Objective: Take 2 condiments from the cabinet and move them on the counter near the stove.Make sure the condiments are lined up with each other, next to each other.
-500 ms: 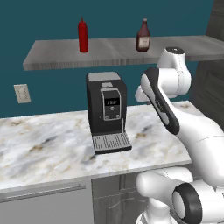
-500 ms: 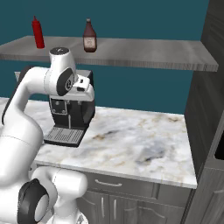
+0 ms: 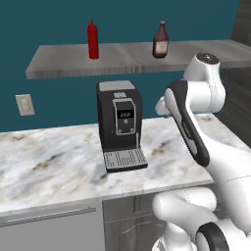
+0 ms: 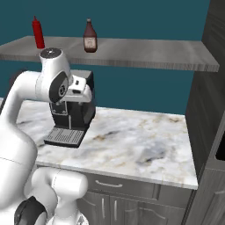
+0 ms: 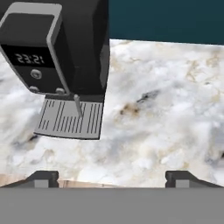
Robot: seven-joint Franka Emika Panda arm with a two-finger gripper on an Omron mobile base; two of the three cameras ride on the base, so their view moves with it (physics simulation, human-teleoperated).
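Two condiments stand upright on the cabinet (image 3: 122,58), a grey wood-grain wall shelf. The slim red squeeze bottle (image 3: 92,40) (image 4: 38,32) is toward its left, and the squat brown bottle (image 3: 160,41) (image 4: 90,38) stands well apart to its right. My gripper (image 5: 113,178) is open and empty. It hangs well below the shelf, over the marble worktop (image 5: 166,109), just right of the coffee machine. Its white hand (image 4: 81,90) shows in front of that machine. The stove and the counter beside it are out of view.
A black coffee machine (image 3: 120,125) (image 4: 72,107) (image 5: 57,52) with a drip tray stands on the marble worktop (image 3: 49,157) under the shelf. A dark tall cabinet (image 4: 208,101) closes off the right side. A wall outlet (image 3: 24,104) sits at left.
The arm's elbow has drawn back slightly toward the base. The bottles and the coffee machine stand as before.
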